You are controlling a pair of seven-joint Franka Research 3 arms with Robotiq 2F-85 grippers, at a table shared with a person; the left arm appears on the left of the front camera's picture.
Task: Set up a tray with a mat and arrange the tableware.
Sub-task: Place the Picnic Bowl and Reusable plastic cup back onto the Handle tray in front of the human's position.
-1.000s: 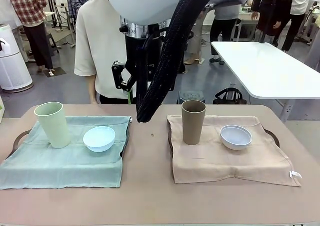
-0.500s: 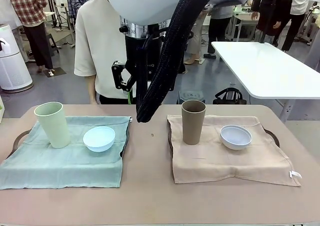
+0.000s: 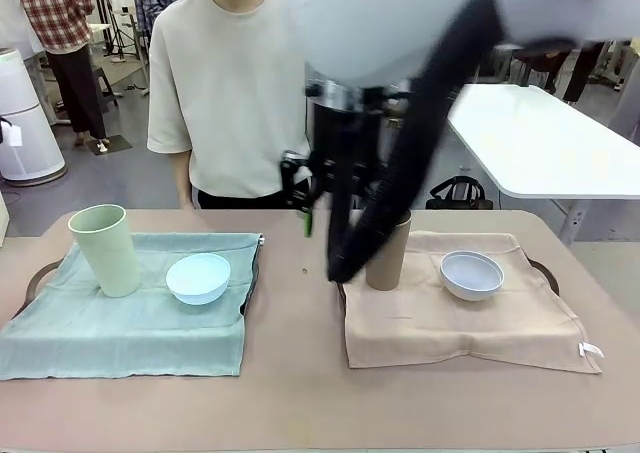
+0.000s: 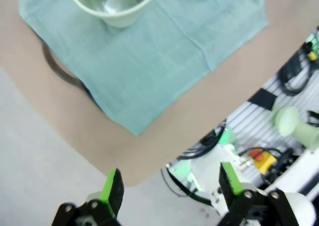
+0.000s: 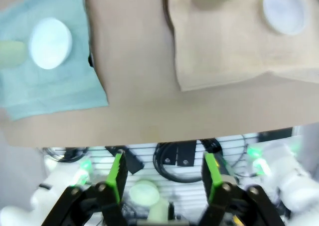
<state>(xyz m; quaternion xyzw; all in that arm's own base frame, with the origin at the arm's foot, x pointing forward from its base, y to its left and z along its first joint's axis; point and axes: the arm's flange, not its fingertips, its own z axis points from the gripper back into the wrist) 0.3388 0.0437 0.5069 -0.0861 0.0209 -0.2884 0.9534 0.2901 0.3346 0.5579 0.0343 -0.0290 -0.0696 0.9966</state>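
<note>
Front view: a brown table (image 3: 300, 383) carries 2 trays, each covered by a cloth mat. In the left half of the frame a pale green mat (image 3: 130, 318) lies over a dark tray whose handle (image 3: 38, 273) peeks out at the left edge. On it, the pale green cup (image 3: 105, 250) stands upright at the upper left of the mat, with the light blue bowl (image 3: 198, 278) just beside it to the right. In the right half a beige mat (image 3: 460, 318) covers the other tray; its handle (image 3: 545, 271) shows at the right. The brown cup (image 3: 388, 256) stands upright near that mat's upper left corner, partly hidden by a blurred white arm and its black cable sleeve (image 3: 400, 173) crossing the upper middle of the frame. The bluish-white bowl (image 3: 472, 274) sits to the right of the brown cup, apart from it. A person in a cream T-shirt (image 3: 225, 83) stands at the far side of the table.

Left wrist view: the left gripper (image 4: 169, 186) has its 2 green-padded fingers spread wide with nothing between them, off the table edge. The pale green cup (image 4: 113, 4) and mat (image 4: 149, 51) fill the upper part of the frame.

Right wrist view: the right gripper (image 5: 163, 173) has its fingers apart and empty, hanging above the near table edge at the bottom of the frame. Both mats and both bowls lie at the top.
</note>
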